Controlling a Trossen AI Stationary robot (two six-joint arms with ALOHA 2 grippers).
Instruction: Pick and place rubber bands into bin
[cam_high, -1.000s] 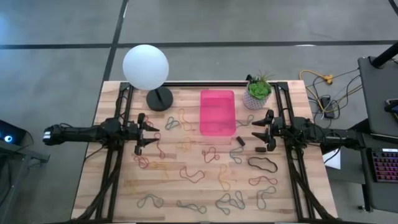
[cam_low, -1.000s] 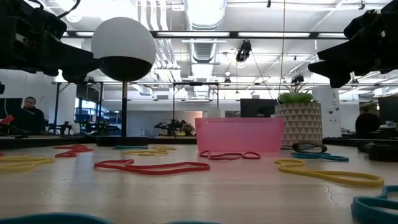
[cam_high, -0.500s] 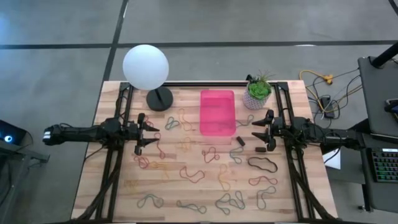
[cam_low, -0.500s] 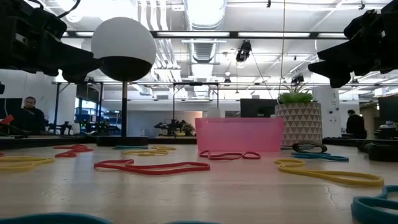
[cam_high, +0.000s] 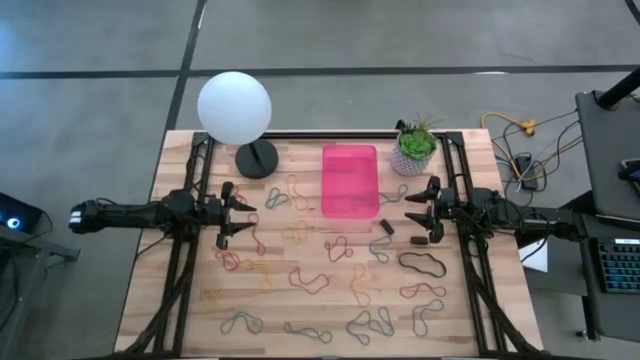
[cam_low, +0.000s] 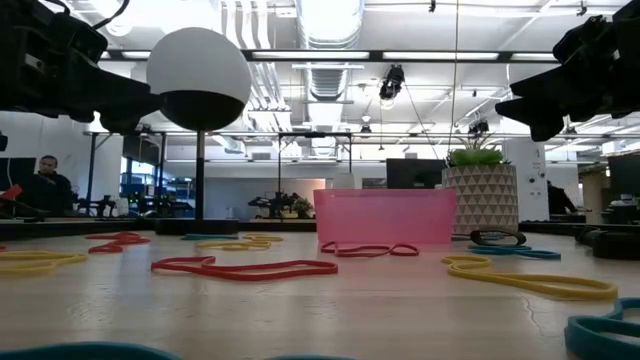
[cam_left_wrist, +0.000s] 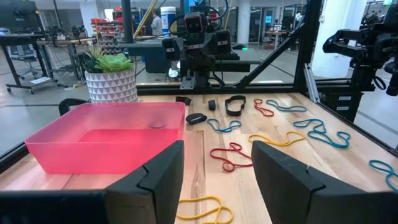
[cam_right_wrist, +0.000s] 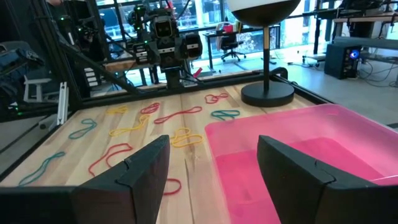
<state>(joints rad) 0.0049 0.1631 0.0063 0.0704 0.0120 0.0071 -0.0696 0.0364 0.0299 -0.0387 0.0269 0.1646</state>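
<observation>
Many thin twisted rubber bands in red, orange, yellow, grey-green and black lie scattered flat on the wooden table. The pink translucent bin stands at the table's far middle, nothing visible inside it. My left gripper hovers open over the table's left side, pointing level toward the right. My right gripper hovers open over the right side, facing it. In the wrist views each pair of fingers stands apart with nothing between.
A lamp with a white globe and black round base stands at the far left. A white pot with a green plant stands right of the bin. Small black pieces lie near my right gripper. Black frame rails run along both sides.
</observation>
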